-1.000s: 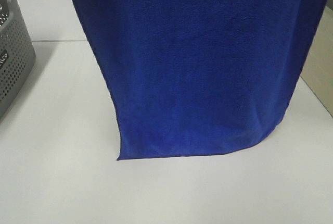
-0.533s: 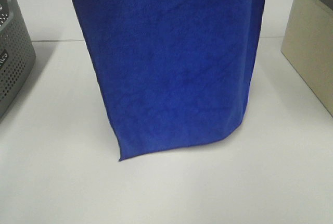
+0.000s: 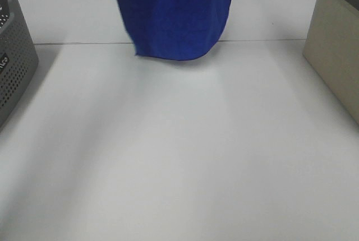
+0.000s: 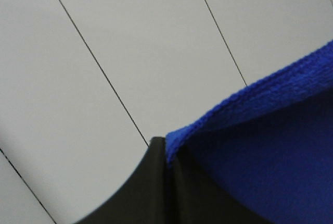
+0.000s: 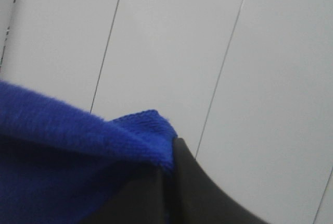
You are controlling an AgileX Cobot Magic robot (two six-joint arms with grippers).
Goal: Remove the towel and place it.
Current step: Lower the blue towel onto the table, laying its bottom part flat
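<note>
Pinching the towel's (image 4: 270, 146) stitched edge between the shut-tight black jaws of the left gripper (image 4: 167, 156), and same deal on another bit of edge in the right gripper (image 5: 166, 168). Hanging down from up top over the far part of the white table (image 3: 179, 157). Flanked by a grey perforated basket (image 3: 14, 67) on the left and a beige box (image 3: 336, 56) on the right.

It looked like a bare lab or test room rather than a home: a plain white surface (image 3: 179, 157) of two joined tops, a grey perforated basket (image 3: 14, 67) at its left edge, a beige box (image 3: 336, 56) at its right edge, and pale seamed panels (image 4: 130, 41) behind.
</note>
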